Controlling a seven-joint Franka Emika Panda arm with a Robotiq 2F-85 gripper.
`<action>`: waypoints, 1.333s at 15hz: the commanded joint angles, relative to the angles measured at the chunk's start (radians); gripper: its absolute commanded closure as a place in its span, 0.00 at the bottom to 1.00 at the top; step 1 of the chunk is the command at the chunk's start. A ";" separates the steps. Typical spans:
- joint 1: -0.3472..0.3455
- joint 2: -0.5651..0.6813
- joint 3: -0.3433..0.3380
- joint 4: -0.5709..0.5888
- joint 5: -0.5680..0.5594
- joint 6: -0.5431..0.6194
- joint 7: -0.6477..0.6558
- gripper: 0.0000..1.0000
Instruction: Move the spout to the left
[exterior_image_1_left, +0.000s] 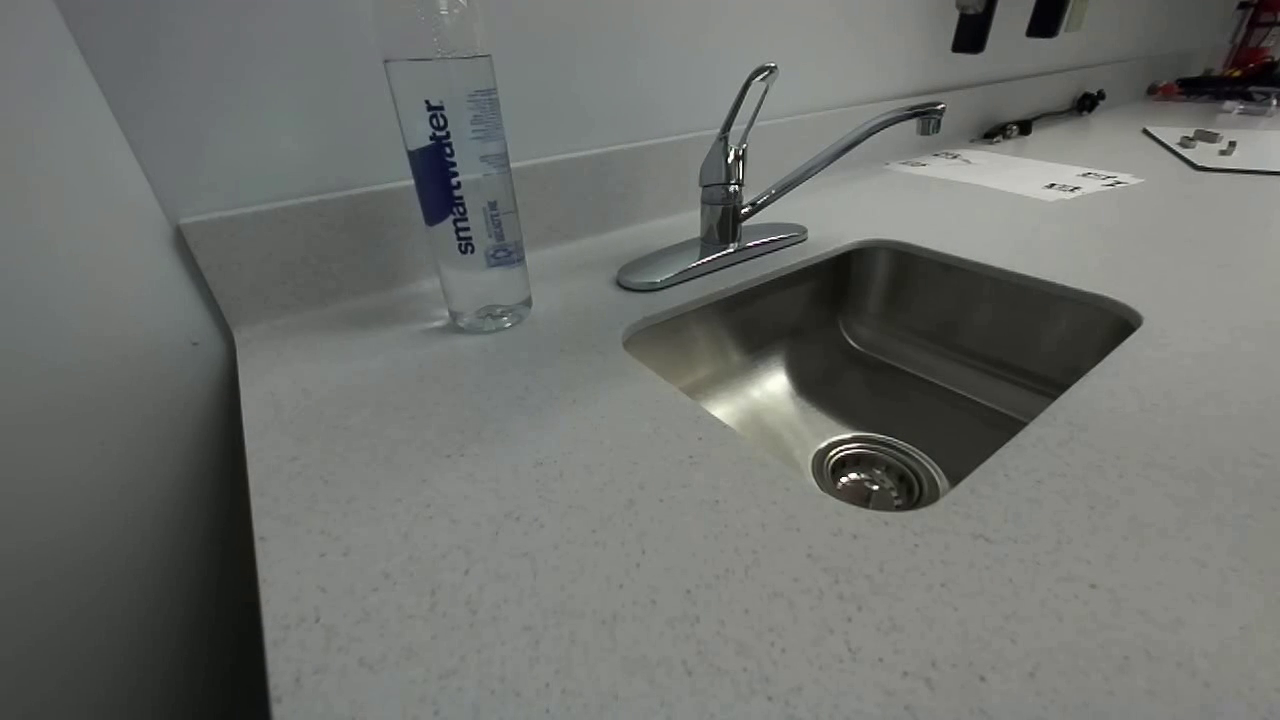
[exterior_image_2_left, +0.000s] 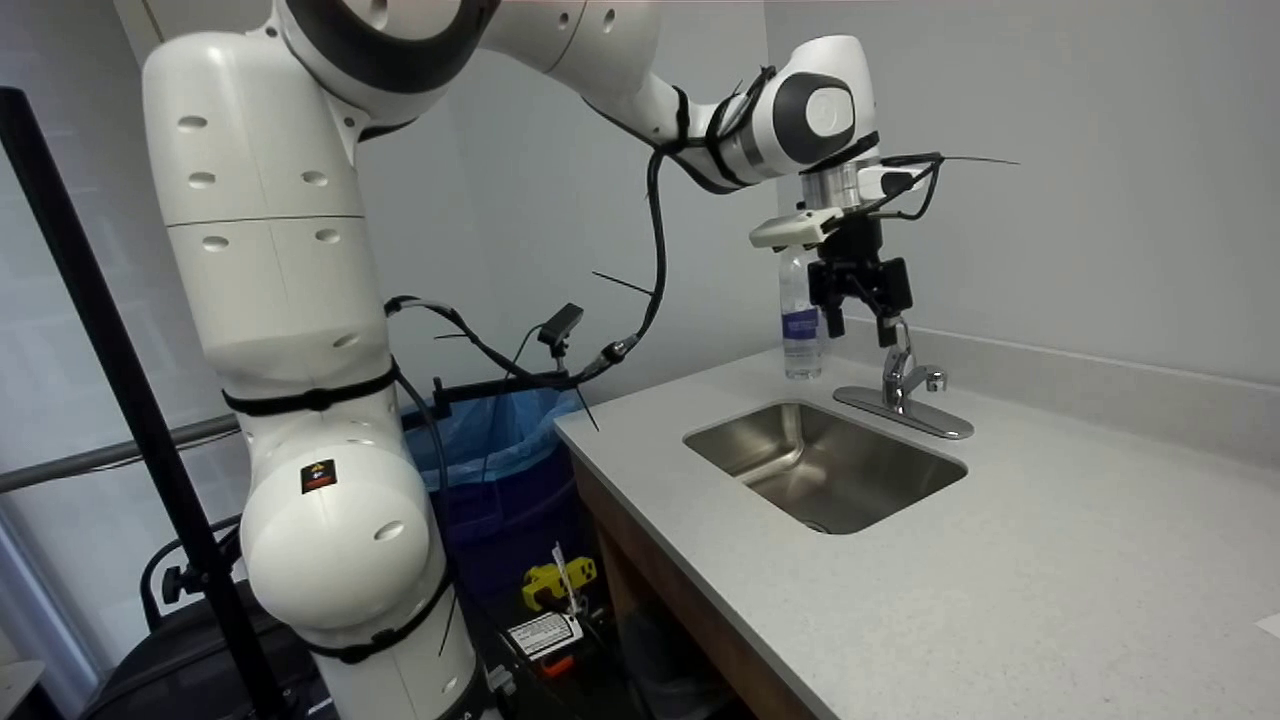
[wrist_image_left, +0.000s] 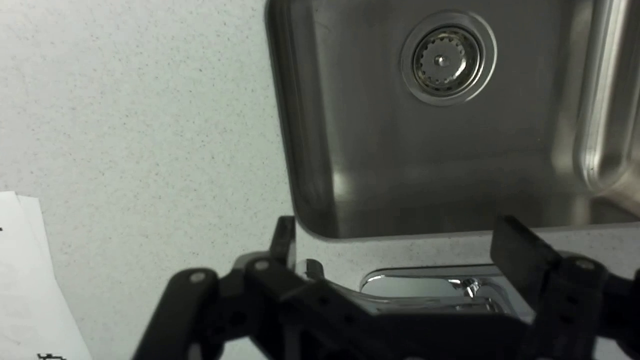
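Observation:
The spout (exterior_image_1_left: 828, 157) is a thin chrome tube. In an exterior view it reaches out along the back wall, away from the bottle; elsewhere its tip (exterior_image_2_left: 936, 380) shows nearly end-on. The chrome base (exterior_image_2_left: 950, 424) sits behind the sink. The upright lever handle (exterior_image_1_left: 720, 165) stands above it. My gripper (exterior_image_2_left: 861, 332) is open above the faucet, one finger near the top of the handle; I cannot tell whether they touch. In the wrist view the gripper (wrist_image_left: 400, 237) has its fingers wide apart, and the spout (wrist_image_left: 412, 304) lies partly hidden under it, tip beside the left finger.
The clear water bottle (exterior_image_1_left: 465, 200) stands on the counter near the faucet, behind the gripper in an exterior view (exterior_image_2_left: 801, 330). The steel sink (exterior_image_1_left: 960, 300) opens in front of the faucet. A white paper sheet (exterior_image_1_left: 1010, 176) lies past the spout tip. The back wall is close.

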 joint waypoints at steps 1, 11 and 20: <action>0.013 0.062 -0.006 0.073 -0.048 0.039 0.073 0.00; 0.019 0.218 -0.064 0.239 -0.090 0.090 0.124 0.00; 0.038 0.294 -0.087 0.299 -0.095 0.173 0.182 0.00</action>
